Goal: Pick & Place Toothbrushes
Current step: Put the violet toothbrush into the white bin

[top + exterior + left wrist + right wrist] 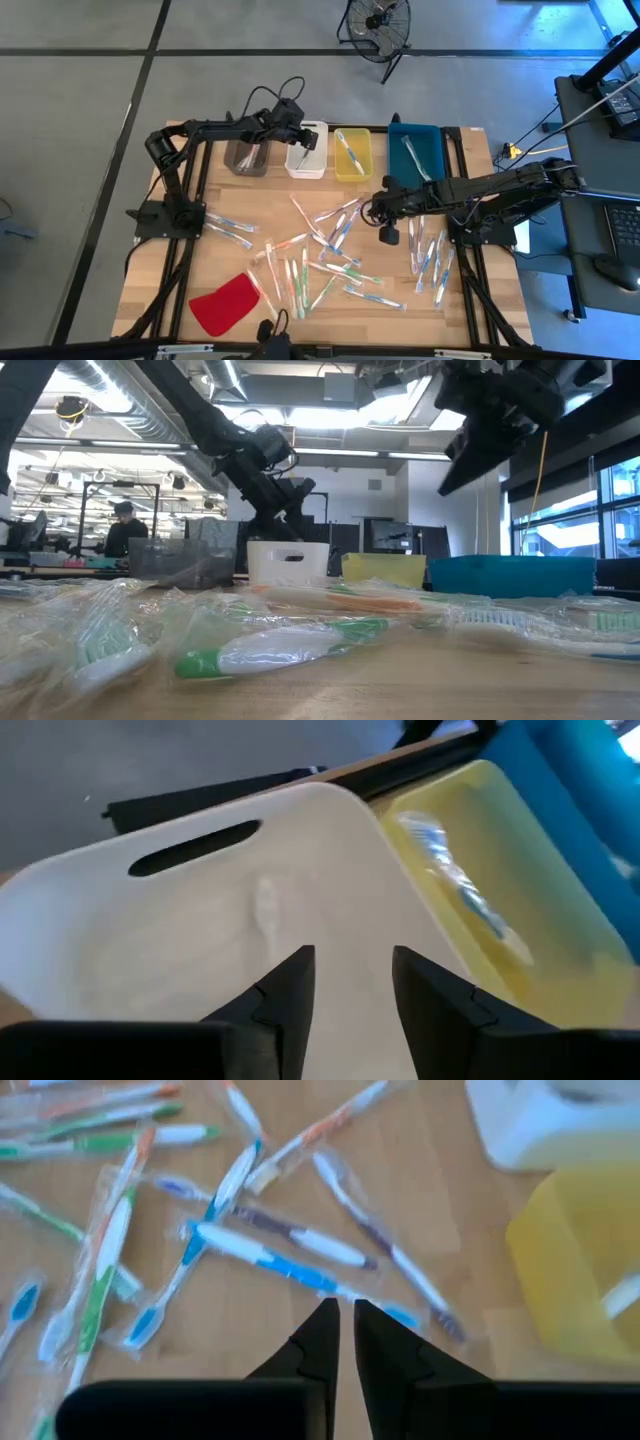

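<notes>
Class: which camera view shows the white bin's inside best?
Left wrist view: it looks straight into the white bin. High view shows it small, partly under the left gripper. Low view shows only its wall; right wrist view, a corner.

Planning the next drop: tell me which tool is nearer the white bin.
Left. The left tool hangs directly over the white bin, fingers apart. The right tool is over the scattered toothbrushes mid-table, away from the bin.

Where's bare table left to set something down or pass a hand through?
Free: the table's front-right corner past the right toothbrush cluster, the strip between the red cloth and the left arm's base, and the band in front of the grey bin. Crowded: the centre, where the wrapped toothbrushes overlap, and the bin row behind.
</notes>
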